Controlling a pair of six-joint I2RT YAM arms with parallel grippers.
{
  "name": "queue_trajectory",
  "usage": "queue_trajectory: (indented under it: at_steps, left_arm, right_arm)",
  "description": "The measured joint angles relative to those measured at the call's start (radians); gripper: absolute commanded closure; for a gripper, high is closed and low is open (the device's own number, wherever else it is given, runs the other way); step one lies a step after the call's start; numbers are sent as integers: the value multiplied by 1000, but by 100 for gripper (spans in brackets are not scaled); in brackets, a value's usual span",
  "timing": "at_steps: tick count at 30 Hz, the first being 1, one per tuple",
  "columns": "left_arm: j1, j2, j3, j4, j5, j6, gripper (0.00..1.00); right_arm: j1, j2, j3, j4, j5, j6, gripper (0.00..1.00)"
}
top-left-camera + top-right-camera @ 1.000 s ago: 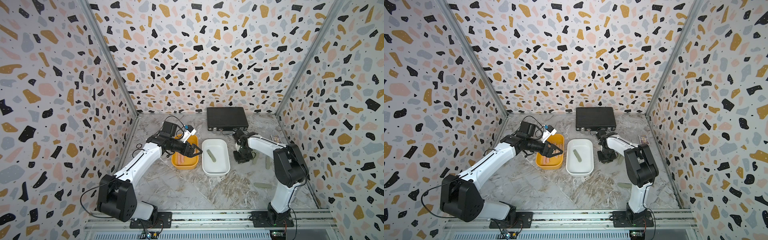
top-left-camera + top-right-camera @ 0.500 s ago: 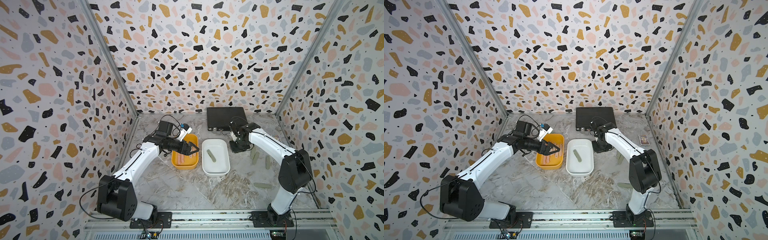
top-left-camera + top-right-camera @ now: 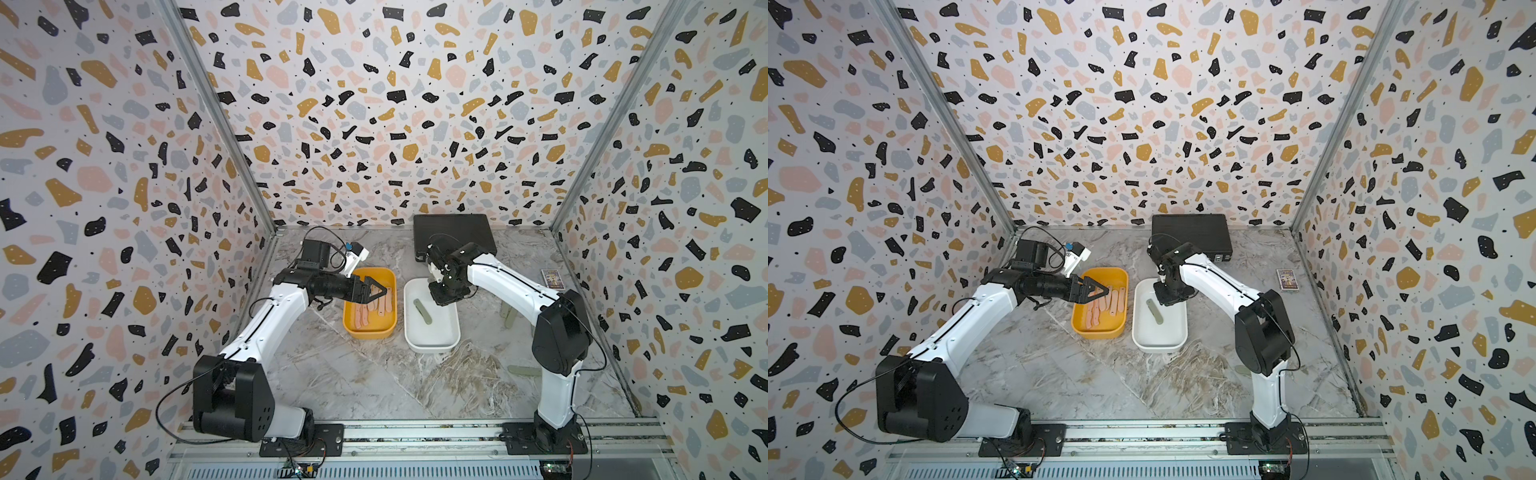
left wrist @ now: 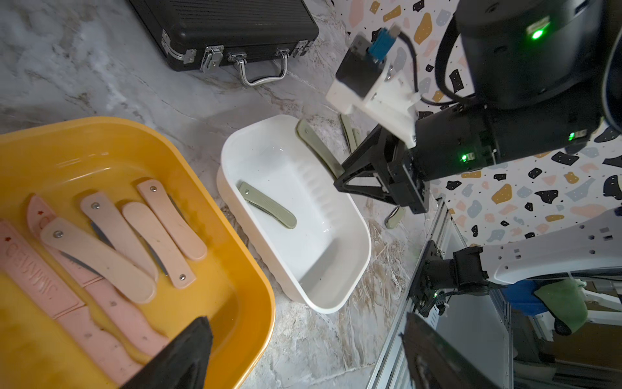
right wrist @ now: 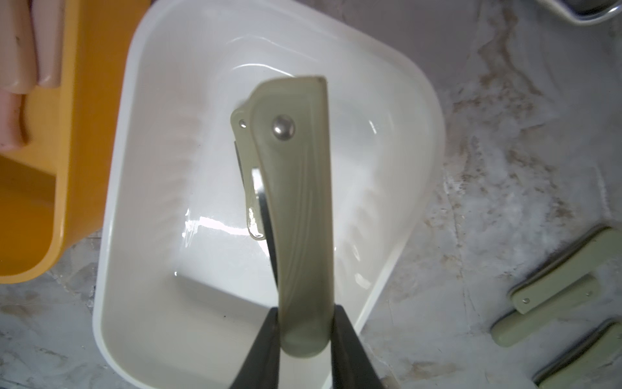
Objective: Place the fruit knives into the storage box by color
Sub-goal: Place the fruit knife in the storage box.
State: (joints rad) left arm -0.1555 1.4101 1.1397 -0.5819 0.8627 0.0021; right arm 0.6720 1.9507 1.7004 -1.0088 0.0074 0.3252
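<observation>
Nearest the arms' bases, one stray knife, green, lies alone on the table, close to the right arm's base.

Farther in, two tubs stand just beside each other with a narrow gap between them: the yellow tub and the white tub.

The left gripper hangs over the yellow tub's far half. Its jaws are wide apart, holding and touching nothing. In that tub, six pink knives show in the left wrist view, overlapping on the floor. Two are longer and deeper pink, four are paler.

The right gripper is clamped on one end of the held knife, which is green and folded and sticks out over the white tub. One tub knife, also green, lies flat on the white tub's floor.

On the marble beside the white tub, on the right arm's side, lie the table knives, all green. The right wrist view shows three, cut by the frame edge; I cannot tell whether more lie there.

Farther back, one card box sits near the right wall. Farthest of all, one black case lies against the back wall.
</observation>
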Motion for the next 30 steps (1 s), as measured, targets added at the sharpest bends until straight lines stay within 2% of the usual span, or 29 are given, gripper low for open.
queue_trajectory:
  at_steps: [6,20,30]
  left_arm:
    - [0,0,0,0,19,-8,11]
    - [0,0,0,1,23,-15,11]
    - [0,0,0,1,23,-16,11]
  right_arm:
    - [21,59,0,31,-42,12,74]
    - [8,151,-2,74,-47,11,74]
    - [-9,160,-29,100,-59,11,72]
